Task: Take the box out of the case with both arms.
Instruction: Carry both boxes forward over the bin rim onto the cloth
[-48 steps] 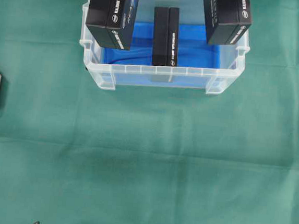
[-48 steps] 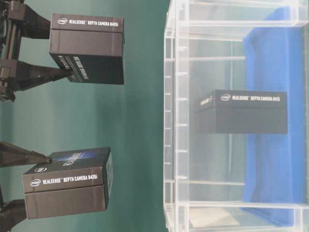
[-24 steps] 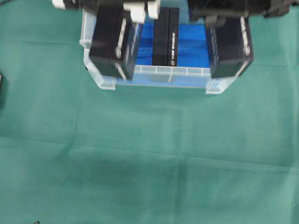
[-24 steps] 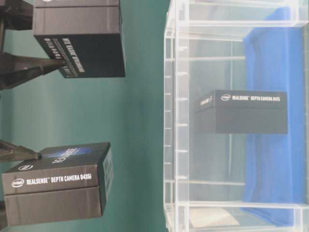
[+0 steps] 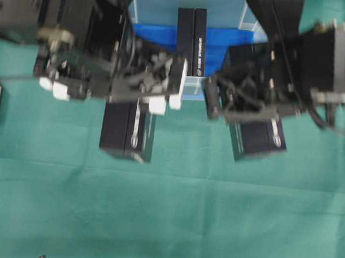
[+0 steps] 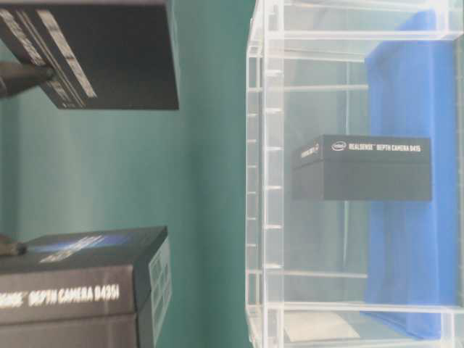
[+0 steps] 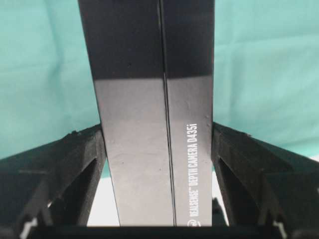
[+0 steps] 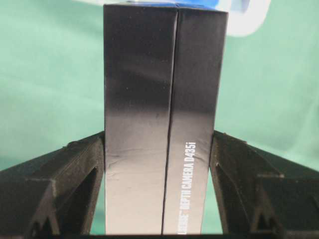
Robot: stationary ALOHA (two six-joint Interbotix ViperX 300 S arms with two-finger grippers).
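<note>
A: Seen from overhead, where both arms crowd the upper half, hard to trace the case [image 5: 233, 91]: only part of its front wall and blue lining visible between the arms. Still one box [image 5: 191, 39] standing inside, top clear of the frame edge.

B: And the carried ones? Left gripper [image 5: 140, 99] clamped on the left box [image 5: 127, 131], right gripper [image 5: 252, 112] clamped on the right box [image 5: 257, 139], both over green cloth [image 5: 164, 225] in front of the case. Blurred, though; fingertips mostly lost in black.

A: From table level, picture turned sideways. Clear case [image 6: 264, 181] whole enough, box [image 6: 362, 168] sitting on the blue sheet. Outside, two boxes cropped: upper one [image 6: 101, 54] and lower one [image 6: 80, 290], lettering partly cut off. Barely any gripper visible.

B: Left wrist view: fingers [image 7: 75, 164] pressed on both sides of the box [image 7: 154, 124], far end out of frame.

A: Right wrist view: same grasp, fingers [image 8: 75, 169] tight against box [image 8: 164, 114]; sliver of case rim [image 8: 244, 20] beyond.
</note>
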